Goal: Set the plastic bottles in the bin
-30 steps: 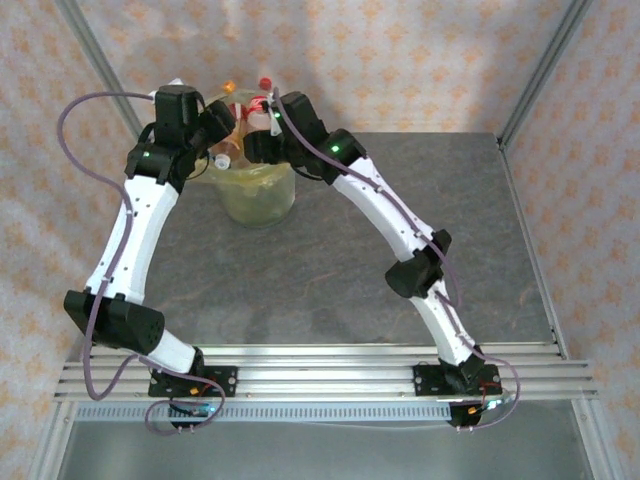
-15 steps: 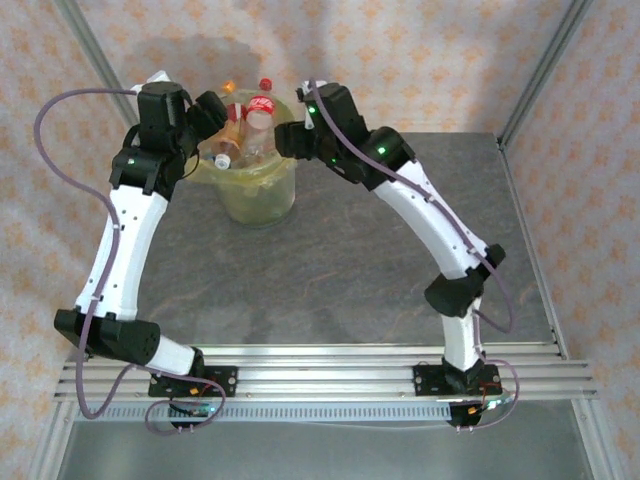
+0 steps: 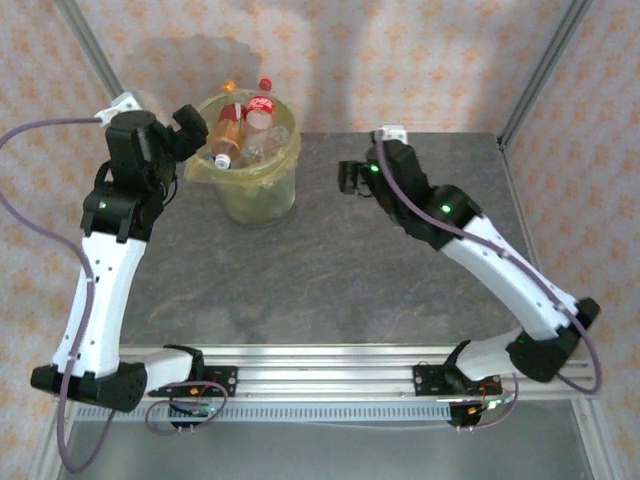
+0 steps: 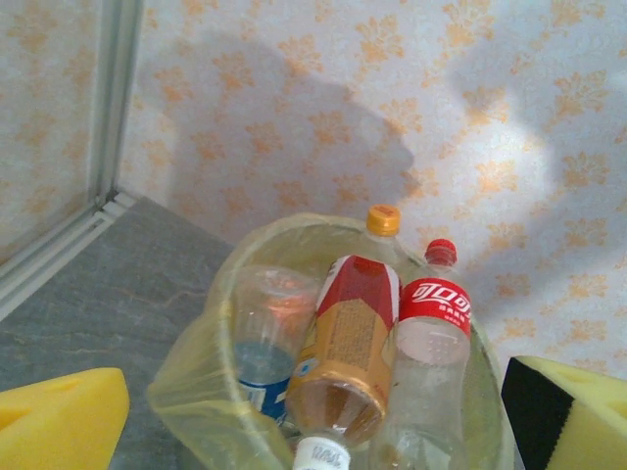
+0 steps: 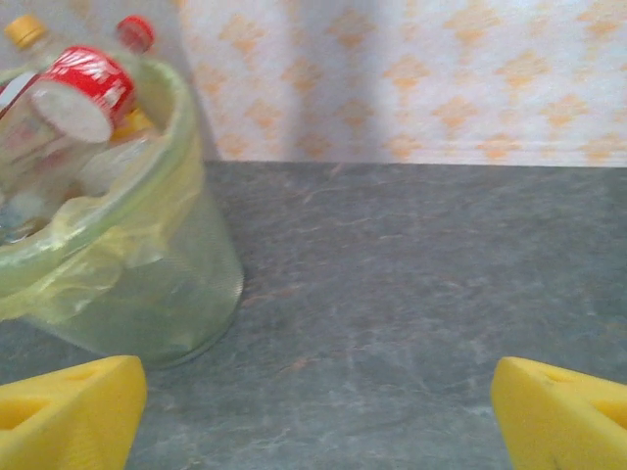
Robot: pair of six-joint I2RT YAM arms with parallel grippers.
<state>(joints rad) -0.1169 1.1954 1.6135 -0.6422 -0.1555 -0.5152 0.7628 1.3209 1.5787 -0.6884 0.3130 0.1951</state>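
Tabletop (image 3: 400, 290), left hand (image 3: 192, 122), right hand (image 3: 350, 180) withdrawn, spread

bin (image 4: 191, 392) ahead of the left finger pads (image 4: 59, 421) is lined with glossy, crinkled, translucent plastic film | plastic bottles (image 4: 345, 343) are seen as clear, smooth, shiny plastic | pads are shown as matt yellow foam | table (image 4: 118, 274) below those pads is seen as matt grey, stone-like

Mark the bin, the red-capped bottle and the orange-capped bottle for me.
bin (image 3: 262, 200), top external view, front wall.
red-capped bottle (image 4: 433, 305), left wrist view, red label.
orange-capped bottle (image 4: 348, 338), left wrist view, body label.
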